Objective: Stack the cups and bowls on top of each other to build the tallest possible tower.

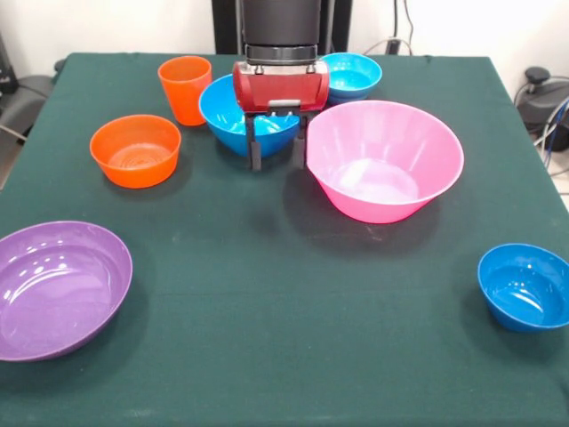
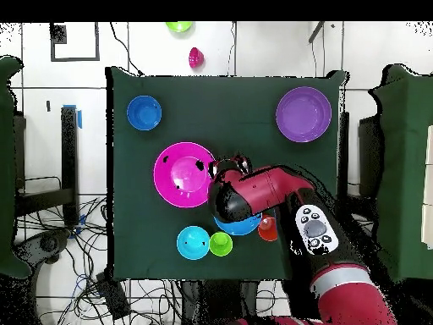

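Pincer [image 1: 279, 153] spread, between glossy round blue bowl [image 1: 233, 111] and pink bowl [image 1: 384, 160].

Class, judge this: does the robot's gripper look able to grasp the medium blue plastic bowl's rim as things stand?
Probably not. The gripper hangs open in front of the medium blue plastic bowl, short of its front rim, with nothing between them; the huge pink plastic bowl sits close beside.

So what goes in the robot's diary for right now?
gripper: open, empty, low | between: blue bowl, pink bowl | stacked: nothing yet
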